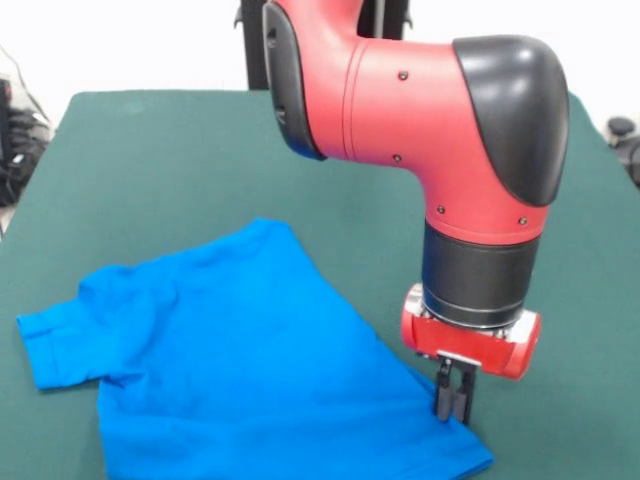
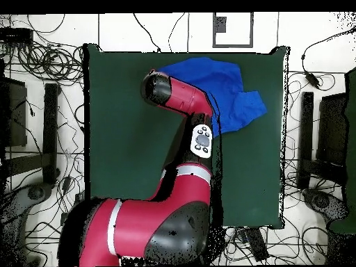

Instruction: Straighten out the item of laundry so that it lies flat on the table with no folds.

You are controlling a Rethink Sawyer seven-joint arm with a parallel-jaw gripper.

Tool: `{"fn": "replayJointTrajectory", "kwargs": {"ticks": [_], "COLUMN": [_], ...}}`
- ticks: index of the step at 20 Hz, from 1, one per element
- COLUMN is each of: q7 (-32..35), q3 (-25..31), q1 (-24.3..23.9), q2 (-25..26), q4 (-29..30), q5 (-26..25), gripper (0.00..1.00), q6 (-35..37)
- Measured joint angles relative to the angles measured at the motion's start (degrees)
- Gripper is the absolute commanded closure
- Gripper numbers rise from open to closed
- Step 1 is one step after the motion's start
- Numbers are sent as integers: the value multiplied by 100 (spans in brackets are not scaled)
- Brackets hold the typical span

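Observation:
The bright blue T-shirt (image 1: 240,370) lies spread on the near part of the dark green table (image 1: 150,160), with one short sleeve sticking out to the left and soft wrinkles near it. Its near hem runs off the picture's bottom edge. My gripper (image 1: 452,398) points straight down at the shirt's right edge, near its lower right corner. The fingers are close together and touch the cloth there. In the overhead view the shirt (image 2: 222,87) lies at the table's far edge, partly under my arm (image 2: 188,101), which hides the gripper.
The green table (image 2: 125,139) extends wide to the left and towards the robot's base. Cables, chairs and equipment (image 2: 42,111) surround the table on the floor. The black pedestal (image 1: 255,40) stands at the table's far side.

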Motion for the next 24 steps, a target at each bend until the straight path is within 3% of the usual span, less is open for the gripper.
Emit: {"fn": "replayJointTrajectory", "kwargs": {"ticks": [24], "q7": [91], "q3": [-225], "q1": [331], "q2": [27], "q4": [181], "q5": [503], "gripper": [100], "q6": [-181]}}
